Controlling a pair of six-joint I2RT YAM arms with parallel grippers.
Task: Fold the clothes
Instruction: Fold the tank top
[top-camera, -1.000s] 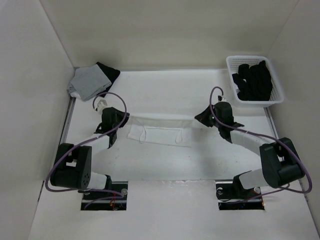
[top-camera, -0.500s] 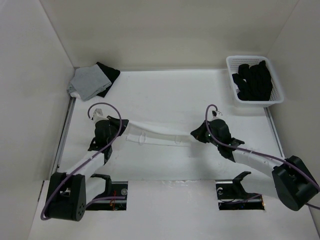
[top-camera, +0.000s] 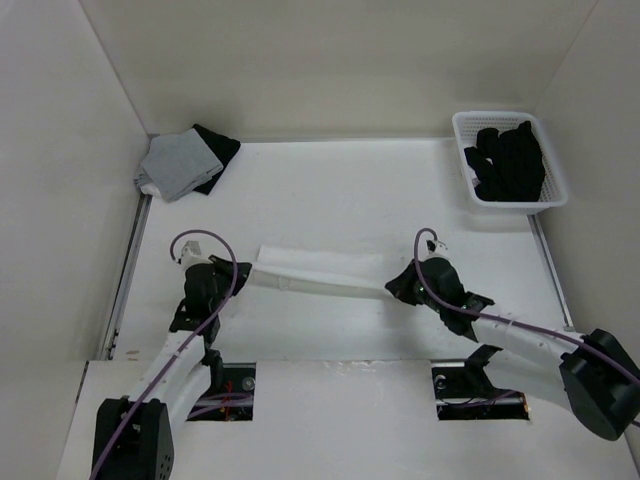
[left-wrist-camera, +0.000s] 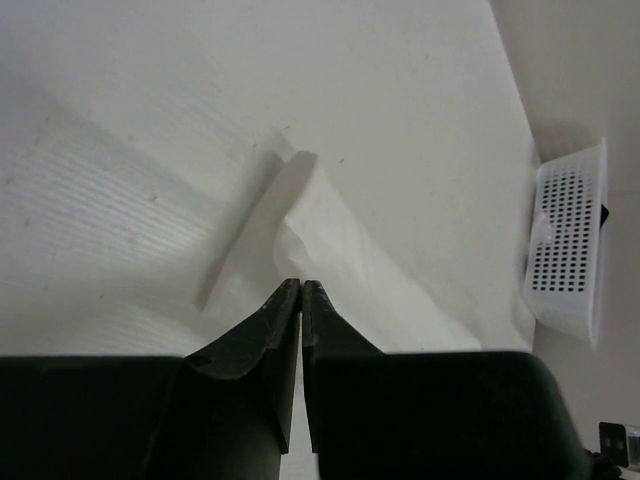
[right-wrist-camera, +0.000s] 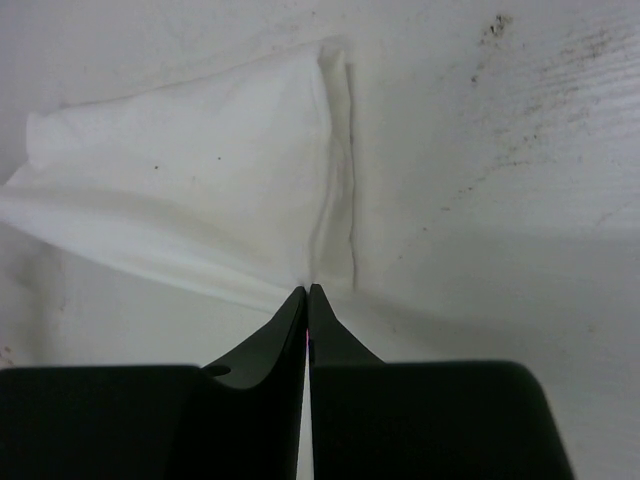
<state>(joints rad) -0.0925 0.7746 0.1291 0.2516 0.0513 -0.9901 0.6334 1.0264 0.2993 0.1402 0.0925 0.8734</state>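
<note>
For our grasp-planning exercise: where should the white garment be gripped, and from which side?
At its two short ends, one arm each, approaching from left and right: the white garment stretches as a long thin band, and the left gripper and right gripper pinch there.

White garment (top-camera: 320, 272) in a narrow band between left gripper (top-camera: 241, 269) and right gripper (top-camera: 394, 287), one end at each.

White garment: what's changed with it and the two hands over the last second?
The left hand and right hand drew back toward the near edge, pulling the far edge of the white garment with them. It now stretches as a narrower band between them. Both stay shut on its ends; nothing was let go. The grey garment, black garment and basket did not move.
</note>
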